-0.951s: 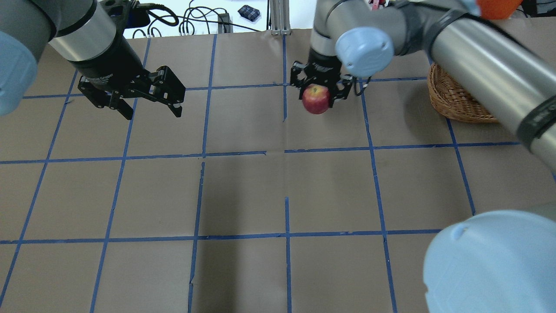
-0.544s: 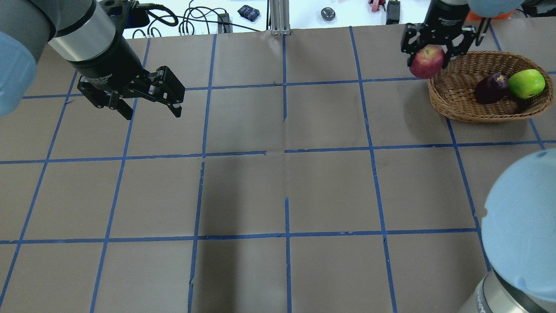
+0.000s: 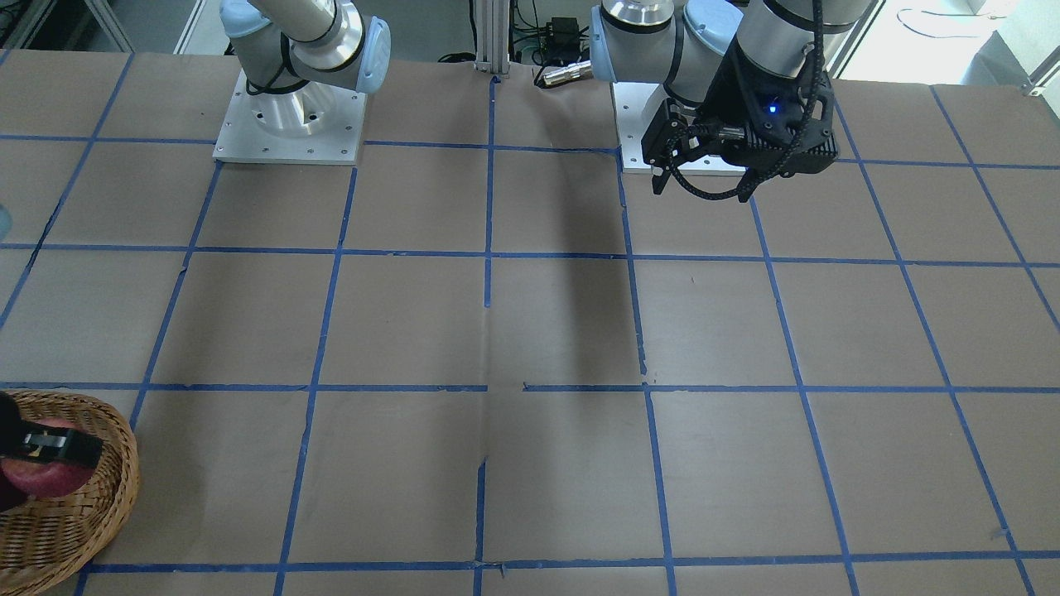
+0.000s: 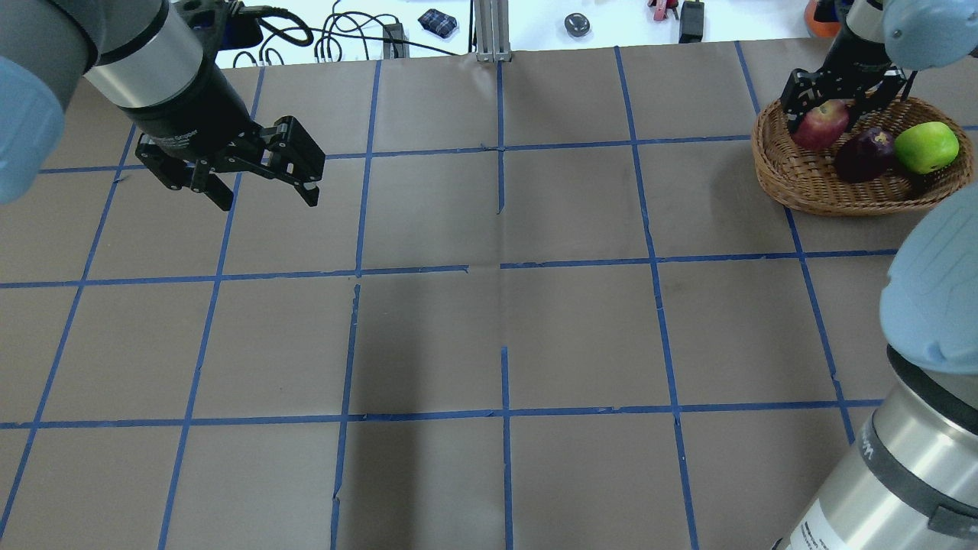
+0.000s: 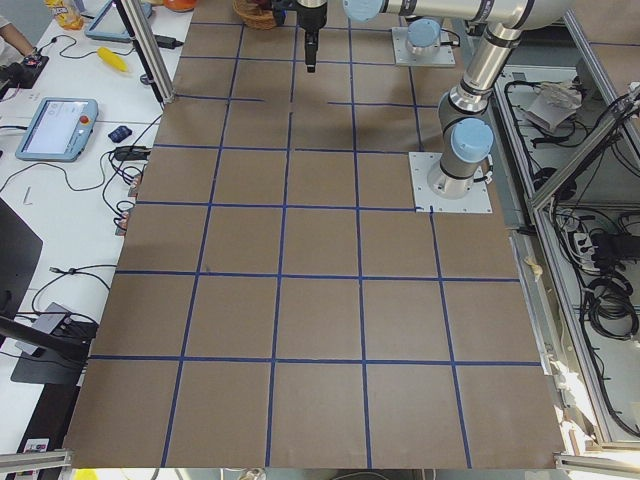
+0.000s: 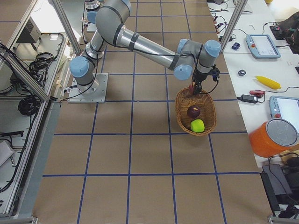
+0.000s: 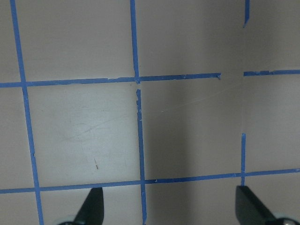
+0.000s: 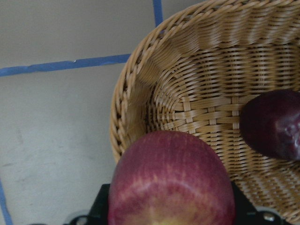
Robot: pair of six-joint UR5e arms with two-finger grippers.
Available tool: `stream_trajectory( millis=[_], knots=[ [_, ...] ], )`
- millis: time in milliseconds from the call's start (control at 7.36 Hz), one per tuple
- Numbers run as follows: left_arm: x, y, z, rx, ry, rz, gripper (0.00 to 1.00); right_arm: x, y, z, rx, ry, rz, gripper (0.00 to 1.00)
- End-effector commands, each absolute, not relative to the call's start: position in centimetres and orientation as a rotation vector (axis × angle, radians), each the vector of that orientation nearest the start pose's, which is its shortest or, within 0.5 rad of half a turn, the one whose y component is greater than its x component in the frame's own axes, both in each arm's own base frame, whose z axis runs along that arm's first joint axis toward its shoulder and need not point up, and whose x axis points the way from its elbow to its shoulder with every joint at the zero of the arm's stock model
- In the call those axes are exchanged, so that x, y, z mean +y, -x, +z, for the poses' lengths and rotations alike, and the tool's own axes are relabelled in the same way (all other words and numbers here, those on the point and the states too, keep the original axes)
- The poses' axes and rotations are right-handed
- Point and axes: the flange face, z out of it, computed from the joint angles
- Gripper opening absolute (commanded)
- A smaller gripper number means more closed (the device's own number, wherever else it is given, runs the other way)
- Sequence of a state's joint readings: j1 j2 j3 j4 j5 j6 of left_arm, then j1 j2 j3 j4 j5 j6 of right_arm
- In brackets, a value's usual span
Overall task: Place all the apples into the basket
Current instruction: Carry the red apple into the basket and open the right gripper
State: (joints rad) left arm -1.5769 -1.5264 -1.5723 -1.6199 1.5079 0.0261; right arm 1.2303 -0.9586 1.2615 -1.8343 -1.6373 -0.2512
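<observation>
The wicker basket [image 4: 795, 187] sits at the table's far right. In it lie the green apple [image 4: 926, 147] and the dark maroon apple [image 4: 863, 153]. My right gripper [image 4: 829, 118] is shut on the red apple [image 4: 821, 126] and holds it over the basket's left inner side. The right wrist view shows the red apple [image 8: 171, 183] above the weave of the basket [image 8: 140, 84], with the maroon apple [image 8: 274, 124] beside it. My left gripper [image 4: 263, 195] is open and empty above the far left of the table; its fingertips [image 7: 93, 206] show over bare paper.
Brown paper with a blue tape grid [image 4: 504, 267] covers the table. Cables and small items [image 4: 435, 23] lie beyond the far edge. An orange container [image 6: 273, 137] and tablets stand on the side bench. The right arm's elbow [image 4: 932, 305] hangs over the near right corner.
My right gripper has carried the red apple rightward from the table's middle, past the basket's rim, to over the basket's inside. The left arm has not moved.
</observation>
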Motion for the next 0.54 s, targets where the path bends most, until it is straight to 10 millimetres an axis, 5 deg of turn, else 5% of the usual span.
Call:
stream_trajectory(
  millis=[0, 136, 272, 408],
  knots=[
    [-47.2, 14.3, 50.3, 3.206, -0.051, 0.011, 1.00, -72.0, 13.4, 25.3, 3.178, -0.147, 0.152, 0.00],
    [-47.1, 14.2, 50.4, 3.204, -0.051, 0.009, 1.00, -72.0, 13.5, 25.0, 3.174, -0.163, 0.159, 0.01],
    [-47.1, 14.2, 50.4, 3.204, -0.051, 0.009, 1.00, -72.1, 13.7, 24.5, 3.173, -0.161, 0.169, 0.22],
    [-47.1, 14.2, 50.4, 3.204, -0.051, 0.009, 1.00, -72.1, 13.7, 24.3, 3.172, -0.160, 0.173, 0.55]
  ],
)
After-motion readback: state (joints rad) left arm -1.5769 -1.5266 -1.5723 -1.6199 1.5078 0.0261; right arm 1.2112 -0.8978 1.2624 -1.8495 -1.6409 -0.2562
